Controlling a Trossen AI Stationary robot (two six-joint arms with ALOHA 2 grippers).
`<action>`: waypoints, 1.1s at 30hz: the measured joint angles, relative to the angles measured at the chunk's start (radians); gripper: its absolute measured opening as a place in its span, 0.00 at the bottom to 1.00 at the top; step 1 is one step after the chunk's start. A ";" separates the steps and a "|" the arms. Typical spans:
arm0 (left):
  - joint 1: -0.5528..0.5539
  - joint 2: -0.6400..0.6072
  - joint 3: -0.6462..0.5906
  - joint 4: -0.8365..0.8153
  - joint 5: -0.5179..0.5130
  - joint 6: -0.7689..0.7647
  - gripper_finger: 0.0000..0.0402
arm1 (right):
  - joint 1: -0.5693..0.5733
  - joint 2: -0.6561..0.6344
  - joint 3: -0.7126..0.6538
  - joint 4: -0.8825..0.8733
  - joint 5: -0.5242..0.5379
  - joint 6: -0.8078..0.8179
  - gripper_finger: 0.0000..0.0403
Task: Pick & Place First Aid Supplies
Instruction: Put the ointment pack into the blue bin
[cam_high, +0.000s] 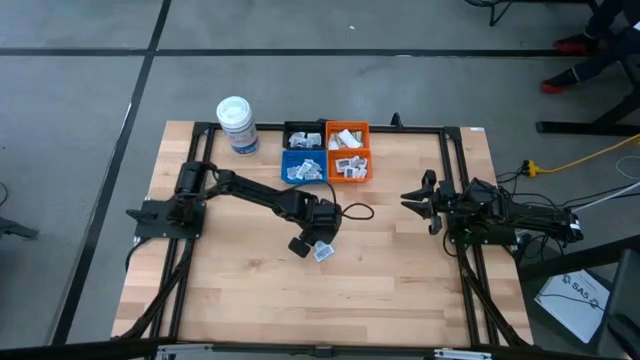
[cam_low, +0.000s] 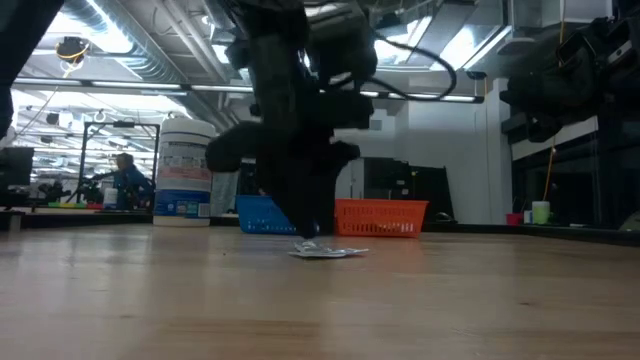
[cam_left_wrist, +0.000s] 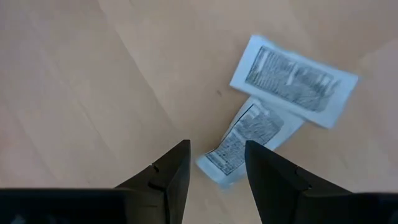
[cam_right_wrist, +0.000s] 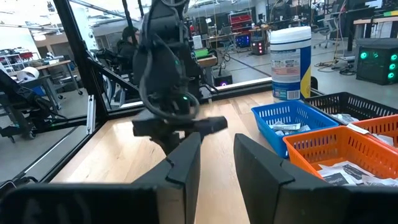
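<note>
- Two flat sachets (cam_left_wrist: 267, 106) lay overlapping on bare surface (cam_high: 250, 300), near the bins (cam_high: 326, 152).
- Left tool (cam_left_wrist: 214, 171) hovered spread, empty, beside the lower one.
- Right tool (cam_high: 420, 200) waited apart, parted.
- Likely light, limp, slippery; best pinched by an edge.

Only "SAS" reads, on a floor sheet (cam_high: 580, 295).

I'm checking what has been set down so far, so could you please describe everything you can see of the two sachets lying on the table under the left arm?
The two sachets are small, flat, white packets with dark print on their upper faces, papery or foil-like by their look. They lie flat on the bare wooden table, in front of the bins, one overlapping the other. The left gripper hangs just above the lower one's end, fingers apart, gripping neither.
</note>
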 joint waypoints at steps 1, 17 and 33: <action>0.002 0.009 0.000 0.000 0.000 0.000 0.37 | 0.000 0.000 0.000 0.000 0.000 0.000 0.25; 0.001 0.060 0.005 -0.098 0.173 -0.168 0.16 | 0.000 0.000 0.000 0.000 0.000 0.000 0.25; 0.022 -0.031 -0.006 -0.124 0.173 -0.571 0.01 | 0.000 0.000 0.000 0.000 0.000 0.000 0.25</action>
